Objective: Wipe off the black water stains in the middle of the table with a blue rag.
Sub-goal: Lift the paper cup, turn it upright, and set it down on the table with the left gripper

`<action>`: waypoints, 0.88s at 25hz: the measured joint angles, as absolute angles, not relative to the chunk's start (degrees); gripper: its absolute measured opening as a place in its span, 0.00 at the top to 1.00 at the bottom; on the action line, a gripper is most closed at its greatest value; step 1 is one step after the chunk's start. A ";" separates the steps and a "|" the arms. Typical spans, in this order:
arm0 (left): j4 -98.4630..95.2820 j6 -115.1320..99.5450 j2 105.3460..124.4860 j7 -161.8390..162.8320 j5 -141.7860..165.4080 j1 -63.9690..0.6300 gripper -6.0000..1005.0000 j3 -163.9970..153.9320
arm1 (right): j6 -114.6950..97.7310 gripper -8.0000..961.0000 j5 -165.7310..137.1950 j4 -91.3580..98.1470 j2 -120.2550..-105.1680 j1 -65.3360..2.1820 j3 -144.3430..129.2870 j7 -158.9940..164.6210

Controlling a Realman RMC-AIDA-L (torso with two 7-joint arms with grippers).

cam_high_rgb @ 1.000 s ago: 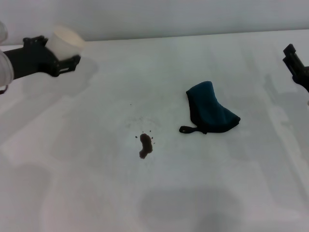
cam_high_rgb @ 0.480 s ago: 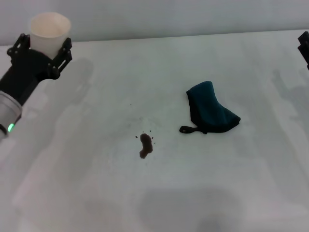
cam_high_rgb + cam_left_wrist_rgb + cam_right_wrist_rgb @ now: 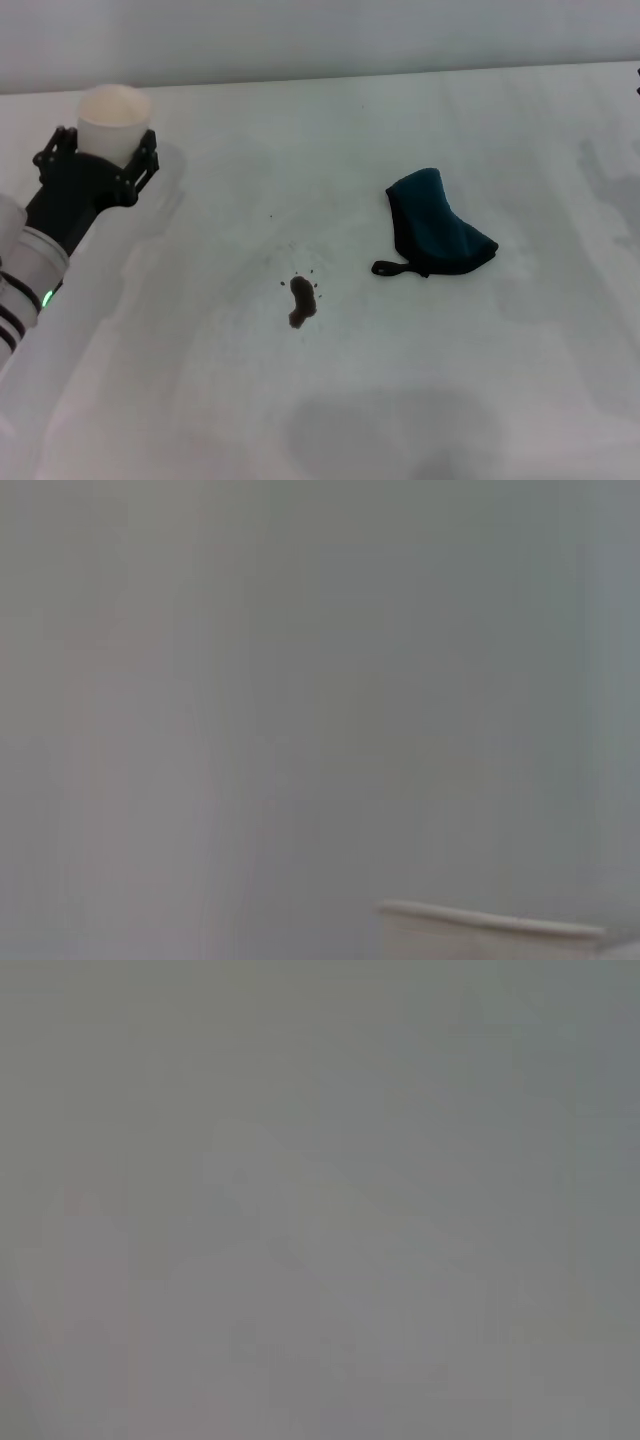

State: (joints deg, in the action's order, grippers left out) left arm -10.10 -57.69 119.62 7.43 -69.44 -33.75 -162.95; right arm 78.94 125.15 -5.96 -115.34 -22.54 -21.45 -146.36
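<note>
Clamped on a white cup (image 3: 113,122) — left gripper (image 3: 100,160), far from the blue rag (image 3: 437,236).

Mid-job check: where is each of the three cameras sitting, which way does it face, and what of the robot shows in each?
Head view: on the robot's head, facing forward and down at the table, the blue rag and the black water stains; the left gripper shows, holding a white paper cup.
Left wrist view: on the left wrist, facing a blank grey surface; only the cup's rim shows.
Right wrist view: on the right wrist, featureless grey, no robot parts.
Shared: the cup, in the head and left wrist views.
</note>
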 joint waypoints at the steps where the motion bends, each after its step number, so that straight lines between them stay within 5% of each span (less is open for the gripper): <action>1: -10.11 -56.79 119.62 7.43 -69.45 -33.74 0.27 -162.94 | 78.92 0.09 125.15 -5.82 -115.33 -22.43 -21.45 -146.25; 22: -10.30 -48.97 119.71 6.90 -69.53 -31.00 0.26 -162.94 | 78.44 0.09 125.15 -4.57 -115.35 -21.83 -23.08 -143.60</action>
